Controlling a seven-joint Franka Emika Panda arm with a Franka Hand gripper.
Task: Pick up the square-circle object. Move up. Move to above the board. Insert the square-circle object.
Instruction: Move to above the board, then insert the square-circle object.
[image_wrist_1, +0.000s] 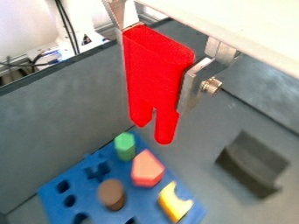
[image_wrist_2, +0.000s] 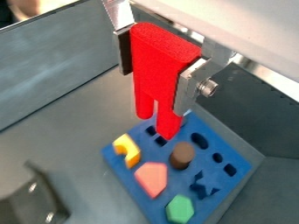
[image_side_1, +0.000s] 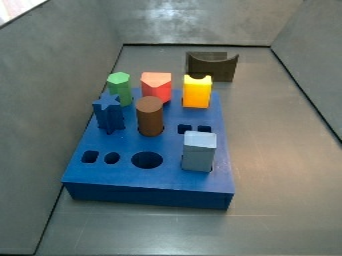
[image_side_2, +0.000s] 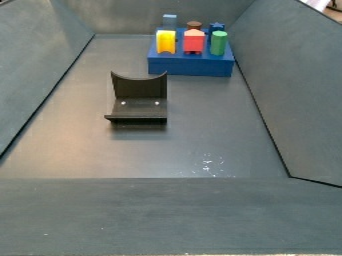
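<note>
In both wrist views my gripper (image_wrist_1: 156, 61) (image_wrist_2: 156, 68) is shut on the square-circle object (image_wrist_1: 152, 83) (image_wrist_2: 158, 79), a tall bright-red block with a groove splitting its lower end into two bars. The silver fingers (image_wrist_1: 194, 83) clamp its upper part from both sides. It hangs upright, well above the board (image_wrist_1: 70, 188) (image_wrist_2: 242, 175), a royal-blue slab with shaped holes. Neither the gripper nor the red block shows in the side views, where the board (image_side_1: 167, 168) (image_side_2: 194, 68) lies on the grey floor.
Several pegs stand in the board: green (image_side_1: 118, 84), red-topped (image_side_1: 156, 85), yellow (image_side_1: 198, 90), a brown cylinder (image_side_1: 150, 116), a blue star (image_side_1: 108, 110) and a light-blue cube (image_side_1: 198, 150). The dark fixture (image_side_1: 211, 65) (image_side_2: 136, 98) stands beside the board. Grey walls enclose the floor.
</note>
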